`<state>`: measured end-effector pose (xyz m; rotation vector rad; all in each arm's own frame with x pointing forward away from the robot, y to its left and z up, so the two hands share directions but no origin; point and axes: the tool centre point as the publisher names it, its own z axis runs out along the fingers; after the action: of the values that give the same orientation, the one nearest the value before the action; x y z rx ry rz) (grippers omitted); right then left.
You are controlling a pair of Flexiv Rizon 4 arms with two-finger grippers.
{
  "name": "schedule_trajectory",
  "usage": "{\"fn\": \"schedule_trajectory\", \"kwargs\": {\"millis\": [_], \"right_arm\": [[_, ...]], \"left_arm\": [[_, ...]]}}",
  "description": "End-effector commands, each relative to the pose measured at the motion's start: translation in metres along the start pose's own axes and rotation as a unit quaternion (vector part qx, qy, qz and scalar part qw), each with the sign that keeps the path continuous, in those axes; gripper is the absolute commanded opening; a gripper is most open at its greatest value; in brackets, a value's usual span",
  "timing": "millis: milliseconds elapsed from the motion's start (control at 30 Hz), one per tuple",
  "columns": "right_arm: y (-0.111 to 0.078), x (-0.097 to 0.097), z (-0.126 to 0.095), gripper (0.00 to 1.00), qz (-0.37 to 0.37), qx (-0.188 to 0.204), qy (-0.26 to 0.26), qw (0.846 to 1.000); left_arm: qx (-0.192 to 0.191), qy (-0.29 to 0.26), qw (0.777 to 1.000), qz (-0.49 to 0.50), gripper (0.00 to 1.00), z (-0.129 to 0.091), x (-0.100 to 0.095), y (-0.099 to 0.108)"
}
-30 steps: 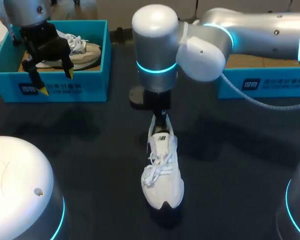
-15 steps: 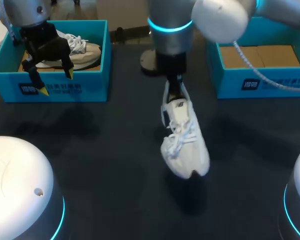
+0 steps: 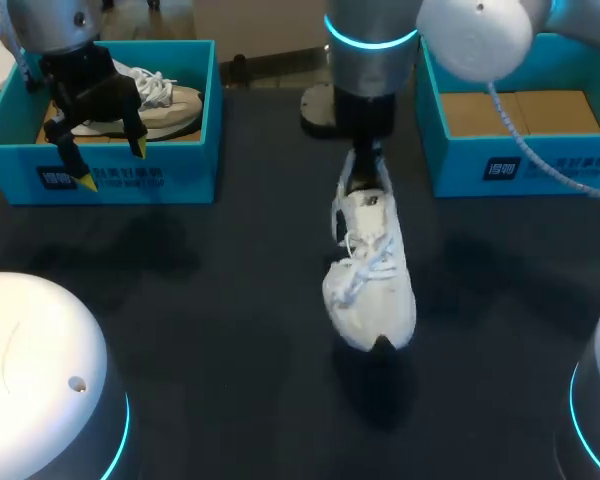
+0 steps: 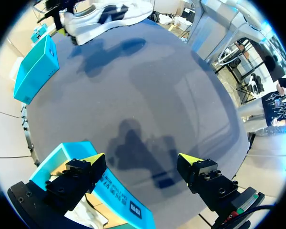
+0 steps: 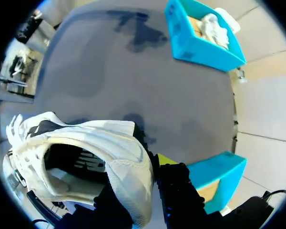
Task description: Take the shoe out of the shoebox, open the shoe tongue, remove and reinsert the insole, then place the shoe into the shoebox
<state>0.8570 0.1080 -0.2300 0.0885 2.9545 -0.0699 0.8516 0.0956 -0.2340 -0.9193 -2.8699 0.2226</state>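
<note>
Seen from the head camera, the white shoe is at the centre of the dark table, heel toward twelve o'clock and toe toward six. The right gripper pinches it at the heel from above. A shadow lies under the toe, so the shoe seems to be lifted off the table, though that is hard to confirm from this angle. At two o'clock stands the right shoebox, with only its brown floor showing inside. At ten o'clock the left shoebox holds a second shoe, and the left gripper hangs over that box's near wall with its fingers spread and nothing between them. In the left wrist view, the left gripper is spread wide over bare table. One finger is above the left shoebox, and the shoe is far ahead. In the right wrist view, the right gripper clamps the heel wall of the shoe. One yellow tip is outside the heel and the other finger is hidden inside it. The right shoebox is just beside the gripper, and the left shoebox is far ahead across the table.
</note>
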Motion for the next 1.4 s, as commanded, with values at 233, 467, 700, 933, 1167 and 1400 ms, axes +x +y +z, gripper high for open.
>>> {"fn": "schedule_trajectory", "kwargs": {"millis": [233,467,700,933,1167,1400], "right_arm": [[-0.098,-0.077,-0.043,0.0,-0.036,0.018,-0.019,0.999],[-0.143,-0.134,-0.045,0.0,-0.064,0.015,-0.013,0.998],[-0.17,-0.177,-0.057,0.0,-0.069,0.031,-0.021,0.997],[-0.175,-0.184,-0.06,0.0,-0.053,0.036,-0.024,0.998],[-0.175,-0.184,-0.06,0.0,-0.053,0.036,-0.024,0.998],[-0.218,-0.223,-0.062,0.0,-0.053,0.04,-0.045,0.997]], "left_arm": [[-0.001,0.0,1.0,0.0,1.0,-0.001,0.001,0.0],[-0.001,0.0,1.0,0.0,1.0,-0.001,0.001,0.0],[-0.001,0.0,1.0,0.0,1.0,-0.001,0.001,0.0],[-0.001,0.0,1.0,0.0,1.0,-0.001,0.001,0.0],[-0.001,0.0,1.0,0.0,1.0,-0.001,0.001,0.0],[-0.001,0.0,1.0,0.0,1.0,-0.001,0.001,0.0]]}}
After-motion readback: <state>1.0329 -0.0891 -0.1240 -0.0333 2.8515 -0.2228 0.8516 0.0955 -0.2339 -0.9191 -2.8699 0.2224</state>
